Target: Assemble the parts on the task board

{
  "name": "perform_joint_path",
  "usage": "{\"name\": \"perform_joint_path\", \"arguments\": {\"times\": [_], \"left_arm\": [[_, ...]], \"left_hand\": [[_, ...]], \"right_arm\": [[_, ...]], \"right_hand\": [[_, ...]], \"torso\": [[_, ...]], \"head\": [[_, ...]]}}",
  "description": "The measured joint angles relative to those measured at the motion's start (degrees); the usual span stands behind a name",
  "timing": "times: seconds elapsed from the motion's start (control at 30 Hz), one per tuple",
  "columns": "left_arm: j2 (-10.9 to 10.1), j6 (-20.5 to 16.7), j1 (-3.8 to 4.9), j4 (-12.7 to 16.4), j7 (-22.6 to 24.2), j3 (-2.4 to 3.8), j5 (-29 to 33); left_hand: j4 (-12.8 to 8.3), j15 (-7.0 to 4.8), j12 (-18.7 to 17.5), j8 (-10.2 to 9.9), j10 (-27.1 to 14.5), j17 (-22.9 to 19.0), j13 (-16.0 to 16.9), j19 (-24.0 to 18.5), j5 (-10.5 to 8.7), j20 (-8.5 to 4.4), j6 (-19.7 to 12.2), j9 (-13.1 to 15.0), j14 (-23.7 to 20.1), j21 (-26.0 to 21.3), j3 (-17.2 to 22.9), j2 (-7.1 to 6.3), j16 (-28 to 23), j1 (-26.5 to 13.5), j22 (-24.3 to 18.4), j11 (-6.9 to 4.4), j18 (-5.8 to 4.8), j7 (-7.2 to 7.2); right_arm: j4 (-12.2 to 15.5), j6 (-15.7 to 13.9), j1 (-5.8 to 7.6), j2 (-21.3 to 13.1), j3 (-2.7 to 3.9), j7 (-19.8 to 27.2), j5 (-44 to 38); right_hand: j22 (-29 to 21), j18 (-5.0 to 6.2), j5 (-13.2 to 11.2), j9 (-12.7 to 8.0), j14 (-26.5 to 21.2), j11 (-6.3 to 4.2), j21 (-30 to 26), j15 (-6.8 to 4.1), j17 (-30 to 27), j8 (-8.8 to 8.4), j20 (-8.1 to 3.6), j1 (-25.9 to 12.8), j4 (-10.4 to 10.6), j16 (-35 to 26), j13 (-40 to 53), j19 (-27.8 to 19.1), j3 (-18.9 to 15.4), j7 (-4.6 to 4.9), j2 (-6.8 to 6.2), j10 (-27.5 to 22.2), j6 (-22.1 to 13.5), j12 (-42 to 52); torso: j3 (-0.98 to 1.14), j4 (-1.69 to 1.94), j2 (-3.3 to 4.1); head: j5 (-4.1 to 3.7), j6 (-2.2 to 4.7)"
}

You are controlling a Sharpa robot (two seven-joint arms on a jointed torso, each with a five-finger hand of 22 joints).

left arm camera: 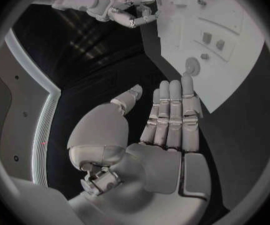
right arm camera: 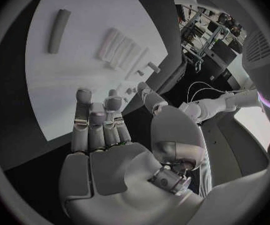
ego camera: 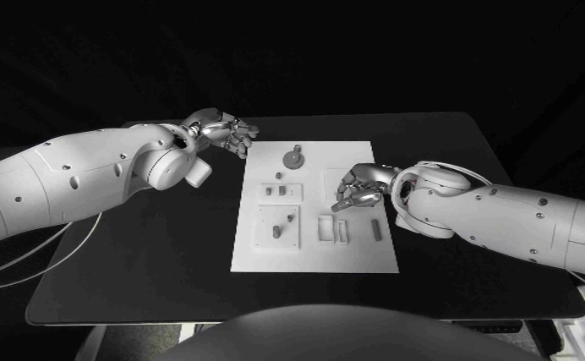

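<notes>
The white task board (ego camera: 317, 253) lies in the middle of the black table. Grey parts lie on it: a round piece (ego camera: 294, 158) near the far edge, small pieces (ego camera: 279, 192) on the left side, and a rod (ego camera: 375, 228) on the right. My left hand (ego camera: 226, 137) hovers over the table beside the board's far left corner, fingers straight and holding nothing (left arm camera: 166, 130). The round piece (left arm camera: 192, 65) lies just beyond its fingertips. My right hand (ego camera: 362, 185) hangs over the board's right half, fingers apart and holding nothing (right arm camera: 103, 135). The rod (right arm camera: 58, 30) lies on the near side of it.
Raised white frames (ego camera: 325, 227) stand on the board's near half, between the small pieces and the rod. Black table (ego camera: 146, 268) surrounds the board on all sides, with its front edge close to my body.
</notes>
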Motion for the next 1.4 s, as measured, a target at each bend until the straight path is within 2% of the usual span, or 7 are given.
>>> {"name": "perform_joint_path", "arguments": {"times": [0.13,0.27,0.53,0.77,1.07,1.2,1.4], "left_arm": [[0.0,0.0,0.00,0.0,0.2,0.00,0.0],[-0.1,-0.1,0.00,-0.1,0.4,0.00,0.0],[-0.1,-0.1,0.00,-0.1,0.6,0.00,0.0],[-0.1,-0.2,0.00,-0.1,0.7,0.00,0.0],[-0.1,-0.2,0.00,-0.1,0.8,0.00,0.0],[-0.1,-0.2,0.00,-0.1,0.9,0.00,0.0],[-0.2,-0.2,0.00,-0.1,1.0,0.00,0.0]], "left_hand": [[-0.3,0.11,0.0,0.3,-0.2,-0.1,0.0,-0.2,0.22,0.20,-0.2,-0.2,-0.1,-0.3,-2.1,-0.62,0.0,-0.6,0.1,0.21,-0.04,-0.20],[-0.8,0.09,0.0,0.3,-0.2,-0.2,0.1,-0.2,0.22,0.20,-0.2,-0.3,-0.3,-0.7,-4.5,-0.85,0.0,-1.6,0.1,0.21,-0.05,-0.20],[-1.5,0.00,-0.2,0.5,-0.2,-0.4,0.1,-0.2,0.22,0.21,-0.2,-0.6,-0.4,-0.9,-6.9,-0.95,0.0,-2.9,-0.1,0.21,0.50,-0.20],[-1.3,0.00,-0.3,0.5,-0.2,-0.5,0.0,-0.2,0.22,0.21,-0.2,-0.8,-0.4,-1.1,-7.7,-0.96,0.0,-3.4,-0.2,0.20,0.59,-0.20],[0.1,0.00,-0.3,0.7,-0.2,-0.7,0.0,-0.2,0.22,0.21,-0.2,-1.1,-0.4,-1.7,-9.1,-1.75,0.2,-5.4,-0.5,0.20,0.56,-0.20],[1.9,0.00,-0.5,0.8,-0.2,-0.7,0.0,-0.1,0.22,0.07,-0.4,-1.3,-0.4,-1.9,-10.2,-2.47,0.2,-7.5,-0.7,0.20,0.54,-0.40],[3.7,0.00,-0.5,0.8,-0.2,-0.7,0.0,0.0,0.22,-0.02,-0.4,-1.3,-0.4,-2.0,-10.4,-3.12,0.2,-8.2,-0.8,0.20,0.49,-0.40]], "right_arm": [[0.3,0.4,0.37,-0.8,0.26,-0.5,2.2],[0.7,1.4,0.80,-1.8,0.69,-1.1,4.3],[1.3,3.8,1.22,-2.7,1.12,-2.1,6.2],[1.2,7.1,1.25,-2.9,1.19,-4.0,6.8],[1.3,10.2,1.26,-3.2,1.21,-6.9,7.1],[1.4,11.0,1.26,-3.4,1.21,-7.9,7.2],[1.4,11.7,1.26,-3.6,1.21,-8.7,7.2]], "right_hand": [[0.0,-0.05,0.0,0.1,-0.2,0.00,-0.2,-0.17,0.0,0.29,0.00,-1.2,0.8,0.0,0.0,0.0,-0.8,-0.04,0.08,0.0,0.0,0.0],[0.0,-0.07,0.0,0.4,0.1,-0.21,-0.2,-0.44,0.0,0.79,-0.21,-1.4,0.9,0.0,-0.1,-0.2,-0.9,-0.82,0.27,0.2,1.0,0.0],[0.0,-0.27,0.0,1.5,0.6,-1.75,-0.2,-1.27,0.0,2.96,-0.57,-2.8,2.0,0.0,-0.2,0.1,-1.5,-2.09,1.09,0.9,4.8,0.0],[0.0,-0.27,0.0,1.7,1.0,-2.36,-0.2,-1.69,0.0,2.97,-0.83,-4.9,3.9,0.0,-0.3,0.4,-1.6,-2.56,1.76,1.5,5.7,0.0],[0.0,-0.27,0.0,1.8,1.2,-2.36,-0.2,-1.98,0.0,2.97,-1.05,-5.1,3.9,0.0,-0.3,0.6,-1.6,-2.67,1.98,1.5,5.8,0.0],[0.0,-0.27,0.0,1.8,1.2,-2.57,-0.2,-1.99,0.0,3.17,-1.05,-5.1,3.9,0.0,-0.3,0.6,-1.6,-2.75,1.98,1.7,5.9,0.0],[0.0,-0.27,0.0,1.8,1.2,-2.56,-0.2,-1.99,0.0,3.17,-1.04,-5.3,3.9,0.0,-0.3,0.6,-1.6,-2.76,2.22,1.7,5.9,0.0]], "torso": [[0.01,-0.01,0.00],[0.01,0.00,0.00],[0.02,0.03,0.00],[0.02,0.03,0.00],[0.03,0.04,0.01],[0.03,0.03,0.01],[0.04,0.03,0.02]], "head": [[-0.04,0.13],[-0.04,0.23],[-0.08,0.26],[-0.08,0.26],[-0.13,0.26],[-0.16,0.21],[-0.21,0.12]]}}
